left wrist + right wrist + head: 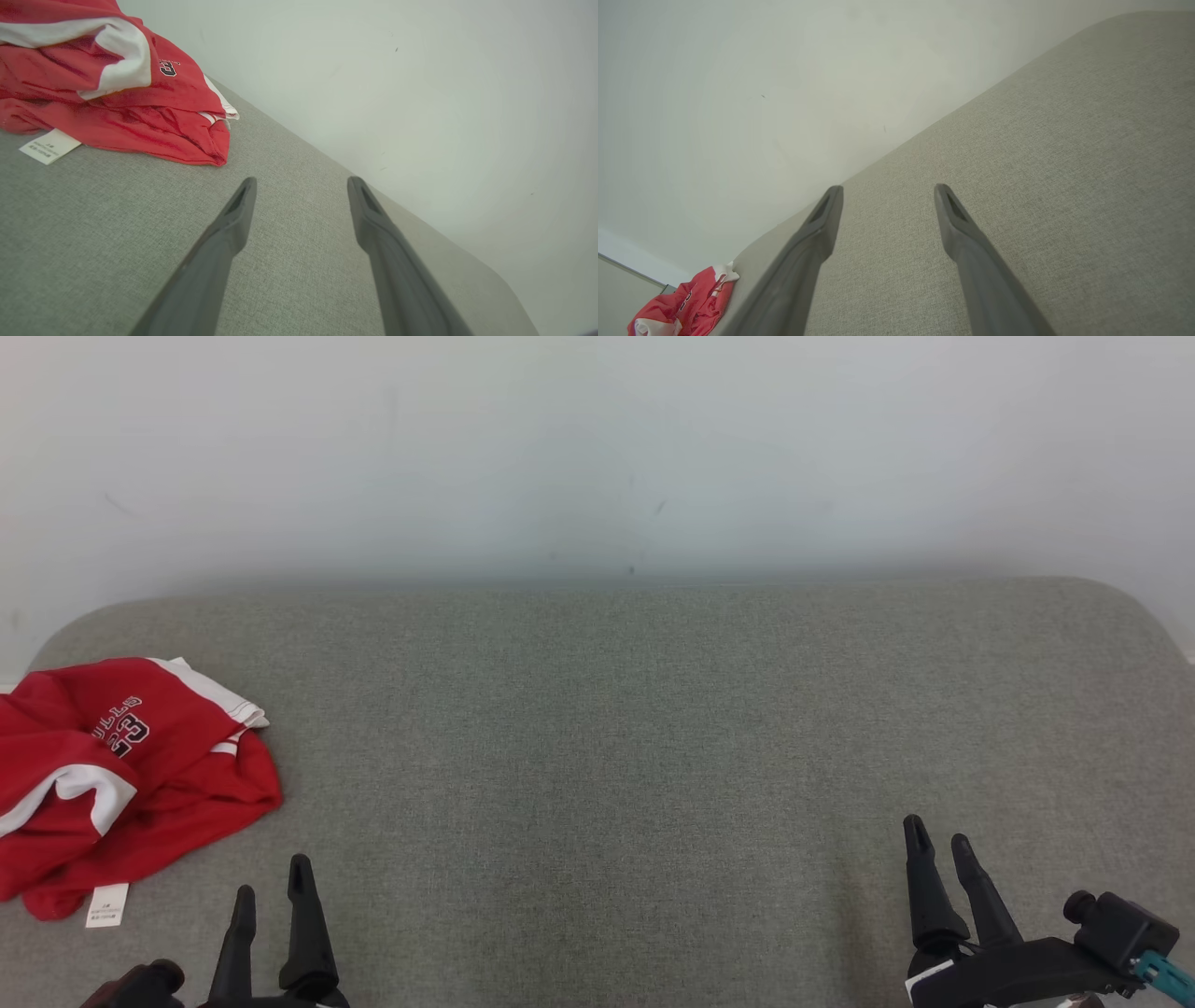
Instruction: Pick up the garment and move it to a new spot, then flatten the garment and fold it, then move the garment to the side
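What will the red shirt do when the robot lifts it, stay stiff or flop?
Probably floppy: the red shirt lies crumpled in soft folds, so it would likely droop from wherever it is pinched. It looks thin, so likely light. Pushed on the woven grey cushion, it might bunch up rather than slide.

This looks to me like a plain test room: a wide grey woven-fabric surface [653, 728] with rounded corners against a bare white wall [597, 448], one crumpled red-and-white jersey [140, 775] lying on it.
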Available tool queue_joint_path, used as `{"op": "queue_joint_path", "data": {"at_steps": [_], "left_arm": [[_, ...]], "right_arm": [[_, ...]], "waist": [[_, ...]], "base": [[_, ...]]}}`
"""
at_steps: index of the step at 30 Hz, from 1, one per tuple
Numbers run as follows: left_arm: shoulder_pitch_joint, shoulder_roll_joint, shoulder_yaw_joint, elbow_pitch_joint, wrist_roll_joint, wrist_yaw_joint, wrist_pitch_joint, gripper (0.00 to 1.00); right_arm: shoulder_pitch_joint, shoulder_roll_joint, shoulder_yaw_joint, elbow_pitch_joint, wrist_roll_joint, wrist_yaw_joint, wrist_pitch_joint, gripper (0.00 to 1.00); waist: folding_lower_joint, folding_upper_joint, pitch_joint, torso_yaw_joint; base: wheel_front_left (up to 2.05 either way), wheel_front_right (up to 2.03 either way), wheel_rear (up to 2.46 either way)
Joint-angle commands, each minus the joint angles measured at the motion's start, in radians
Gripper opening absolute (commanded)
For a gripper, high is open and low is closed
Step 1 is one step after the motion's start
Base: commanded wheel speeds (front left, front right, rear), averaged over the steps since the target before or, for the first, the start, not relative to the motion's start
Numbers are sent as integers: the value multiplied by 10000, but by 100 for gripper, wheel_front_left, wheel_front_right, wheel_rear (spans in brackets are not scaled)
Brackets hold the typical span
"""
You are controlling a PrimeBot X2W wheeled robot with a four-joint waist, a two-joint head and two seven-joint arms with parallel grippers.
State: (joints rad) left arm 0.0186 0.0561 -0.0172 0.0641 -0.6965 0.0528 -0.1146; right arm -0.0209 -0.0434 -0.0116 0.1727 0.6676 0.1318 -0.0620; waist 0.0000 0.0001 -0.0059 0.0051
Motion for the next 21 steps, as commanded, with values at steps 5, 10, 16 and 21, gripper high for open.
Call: {"op": "queue_joint_path", "data": {"at_steps": [5, 10, 16, 21], "left_arm": [[-47, 269, -194, -79, 970, 45, -219, 100], [-61, 375, -315, -40, 1641, 182, -352, 100], [-54, 549, -520, -66, 2448, 286, -406, 100], [11, 631, -564, -117, 2877, 388, -421, 100]], "right_arm": [[-50, -63, 69, -229, -862, -10, -96, 100], [-3, -65, 98, -293, -1481, -11, -125, 100], [85, -69, 144, -391, -2221, -12, -121, 100], [129, -72, 165, -499, -2762, -13, -122, 100]], "waist": [[0, -1, -21, 0], [0, -1, -57, 8], [0, -1, -123, 24], [0, -1, -165, 37]], "base": [[0, 0, 0], [0, 0, 0], [0, 0, 0], [0, 0, 0]]}}
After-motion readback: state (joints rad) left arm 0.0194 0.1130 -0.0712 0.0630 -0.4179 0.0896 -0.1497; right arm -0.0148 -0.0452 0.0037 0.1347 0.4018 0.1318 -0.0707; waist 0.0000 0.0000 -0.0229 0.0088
